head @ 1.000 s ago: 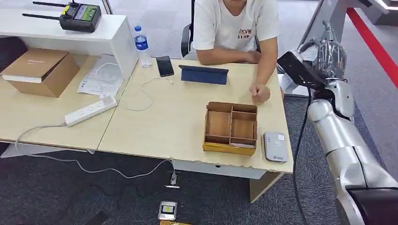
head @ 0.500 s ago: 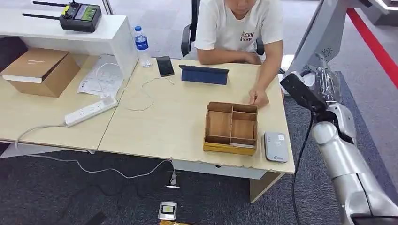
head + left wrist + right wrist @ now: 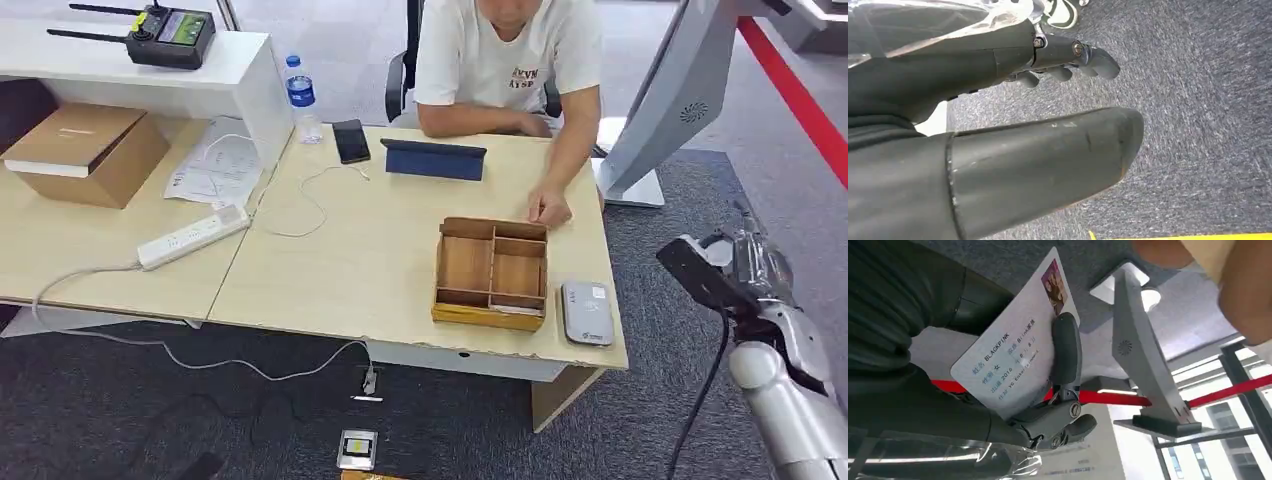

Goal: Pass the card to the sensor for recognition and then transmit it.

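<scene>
Holding the card (image 3: 1013, 360) pinched flat between thumb and a dark finger, the right hand (image 3: 745, 270) hangs off the table's right end, above grey carpet, well apart from the tabletop. Card is white, printed text, small photo at one corner. Card reader (image 3: 586, 312), grey and flat, lies on the table (image 3: 350, 270) near its front right corner, just beside the wooden compartment tray (image 3: 492, 272). A person sits behind the table, one hand resting by the tray's far corner.

Left hand (image 3: 1048, 125) points down at carpet, holding nothing, fingers loosely apart.

Judgement: carry-to-sensor step, scan not yet done. Next move calls for swinging the right arm in over the table edge and lowering the card face flat over the reader.
</scene>
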Controlling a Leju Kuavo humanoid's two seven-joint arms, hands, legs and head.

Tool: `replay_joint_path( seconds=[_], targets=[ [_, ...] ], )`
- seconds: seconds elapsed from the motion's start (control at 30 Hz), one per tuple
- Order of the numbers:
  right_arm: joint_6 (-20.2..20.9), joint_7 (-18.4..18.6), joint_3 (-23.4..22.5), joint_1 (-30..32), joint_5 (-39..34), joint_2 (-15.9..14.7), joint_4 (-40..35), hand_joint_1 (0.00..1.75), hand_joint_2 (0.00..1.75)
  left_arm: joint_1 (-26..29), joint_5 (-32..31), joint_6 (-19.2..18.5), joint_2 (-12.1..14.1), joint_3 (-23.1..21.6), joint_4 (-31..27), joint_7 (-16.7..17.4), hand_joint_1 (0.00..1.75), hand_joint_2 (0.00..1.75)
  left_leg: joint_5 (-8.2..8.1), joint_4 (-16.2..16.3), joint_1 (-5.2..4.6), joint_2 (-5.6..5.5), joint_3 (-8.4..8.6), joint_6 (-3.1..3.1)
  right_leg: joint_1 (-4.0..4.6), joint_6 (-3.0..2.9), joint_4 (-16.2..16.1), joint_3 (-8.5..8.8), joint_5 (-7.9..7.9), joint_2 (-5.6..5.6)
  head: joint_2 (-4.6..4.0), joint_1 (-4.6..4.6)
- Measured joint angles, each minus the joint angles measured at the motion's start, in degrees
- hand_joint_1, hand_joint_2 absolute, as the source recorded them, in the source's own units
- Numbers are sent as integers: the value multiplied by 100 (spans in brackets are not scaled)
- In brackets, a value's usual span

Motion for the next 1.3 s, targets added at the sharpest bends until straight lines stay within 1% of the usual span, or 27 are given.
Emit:
replay_joint_path(
  seconds=[0.17, 0.3, 0.4, 0.5, 0.63, 0.83, 1.0, 1.3],
  targets=[
    [-2, -46, -120, 157, 48, -129, 148, 175, 175, -7, -31, -17, 0, 9, 0, -46, 0, 0, 0, -1, 1, 0, 0, 0, 2, 0, 0, 0, 0, 0, -2, 0],
    [-28, -144, -179, 203, 87, -138, 278, 175, 175, -11, -72, -35, 0, 9, 0, -94, 0, 0, 0, -1, 1, 0, -1, 0, 2, 0, 1, 1, 0, 0, -2, 0],
    [-22, -146, -179, 192, 190, -114, 341, 175, 175, -18, -111, -63, 2, 7, 0, -127, 0, 0, 0, -2, 1, -1, -3, -1, 3, 0, 2, 2, 0, 0, -2, 2],
    [-13, -146, -173, 141, 300, -35, 404, 175, 175, -31, -133, -83, 2, 7, 0, -146, 0, 0, 1, -3, 1, -1, -5, -1, 3, 0, 3, 3, 0, 0, -2, 2],
    [-4, -162, -133, 1, 380, 157, 557, 175, 175, -51, -135, -83, 0, 7, 0, -149, 0, 0, 1, -3, 1, 1, -3, -2, 4, 0, 4, 2, 0, 0, -2, 2],
    [24, -265, -65, -162, 348, 416, 885, 175, 175, -58, -166, -79, 0, 7, 0, -109, 0, 0, 2, -3, 2, 0, -4, -2, 4, -1, 5, 1, -1, 0, 0, 2],
    [74, -267, -22, -252, 356, 592, 1145, 175, 175, -61, -166, -66, -2, 7, 0, -98, 0, 0, 1, -3, 2, 0, -4, -2, 4, -1, 5, 0, -1, 0, -2, 0],
    [76, -264, 29, -340, 339, 735, 1672, 175, 175, -51, -166, -15, -7, 7, 2, -94, 0, 0, 1, -2, 2, 0, -3, -2, 4, -1, 5, 0, -1, 0, 0, 2]
  ],
)
